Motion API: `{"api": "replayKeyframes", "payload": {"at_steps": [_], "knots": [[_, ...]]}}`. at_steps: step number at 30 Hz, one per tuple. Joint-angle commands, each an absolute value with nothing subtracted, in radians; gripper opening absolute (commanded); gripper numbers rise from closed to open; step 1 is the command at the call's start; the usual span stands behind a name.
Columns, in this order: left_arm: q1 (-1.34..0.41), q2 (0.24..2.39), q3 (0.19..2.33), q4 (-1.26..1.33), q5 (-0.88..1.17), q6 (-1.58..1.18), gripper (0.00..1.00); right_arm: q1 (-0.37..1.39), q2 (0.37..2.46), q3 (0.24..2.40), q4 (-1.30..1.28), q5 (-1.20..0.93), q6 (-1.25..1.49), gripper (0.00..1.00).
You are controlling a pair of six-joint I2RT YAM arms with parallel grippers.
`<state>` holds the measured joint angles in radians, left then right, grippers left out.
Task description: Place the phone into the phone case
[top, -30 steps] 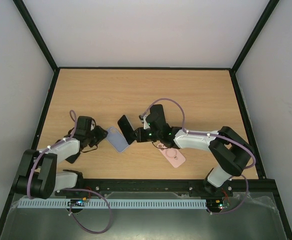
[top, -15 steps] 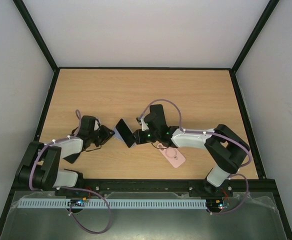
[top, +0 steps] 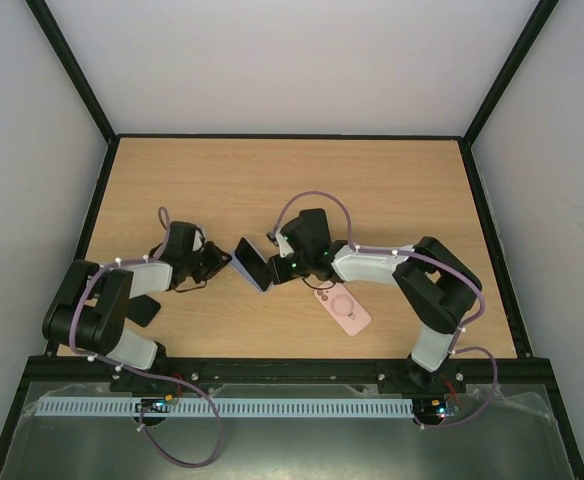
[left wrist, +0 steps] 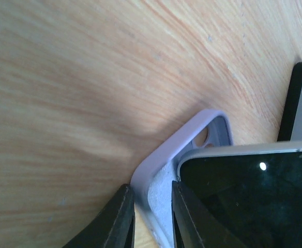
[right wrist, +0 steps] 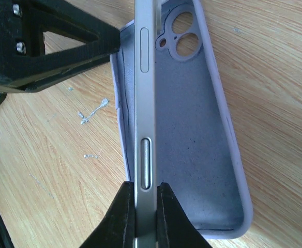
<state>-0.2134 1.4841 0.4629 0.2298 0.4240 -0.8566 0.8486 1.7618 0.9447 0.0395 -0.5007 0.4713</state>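
The phone (right wrist: 145, 103) stands on its long edge inside the lavender phone case (right wrist: 192, 129), which lies open side up on the table. My right gripper (right wrist: 146, 204) is shut on the phone's silver side frame, just below a side button. In the left wrist view, one corner of the case (left wrist: 164, 155) sits between the jaws of my left gripper (left wrist: 152, 219), with a gap between its wall and the right jaw. The phone's dark screen (left wrist: 244, 201) lies just beyond. From above, the phone (top: 250, 262) hides nearly all of the case, between the left gripper (top: 215, 262) and the right gripper (top: 280, 266).
A pink phone case (top: 344, 308) lies face down under the right forearm, near the front edge. Small white flecks (right wrist: 94, 111) lie on the wood beside the lavender case. Black frame rails (top: 90, 215) run along the table's sides.
My left gripper has moved right to the case's corner and its jaws have narrowed around it. The right gripper has lowered the phone over the case, which now shows far less from above.
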Motion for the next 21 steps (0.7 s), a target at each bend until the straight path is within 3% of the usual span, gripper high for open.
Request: {"api": "replayKeyframes", "payload": {"at_steps": [1, 8, 16, 21], "knots": [[-0.205, 1.525, 0.518, 0.242, 0.41, -0.81, 0.21, 0.843, 1.786, 0.962, 0.071, -0.469, 0.484, 0.02], [-0.194, 1.542, 0.55, 0.263, 0.431, -0.787, 0.22, 0.842, 1.864, 0.949, 0.173, -0.53, 0.552, 0.02], [-0.177, 1.534, 0.553, 0.292, 0.467, -0.776, 0.24, 0.842, 1.896, 0.967, 0.092, -0.615, 0.539, 0.02], [-0.17, 1.503, 0.535, 0.294, 0.479, -0.775, 0.34, 0.841, 1.879, 0.954, 0.076, -0.648, 0.578, 0.02]]}}
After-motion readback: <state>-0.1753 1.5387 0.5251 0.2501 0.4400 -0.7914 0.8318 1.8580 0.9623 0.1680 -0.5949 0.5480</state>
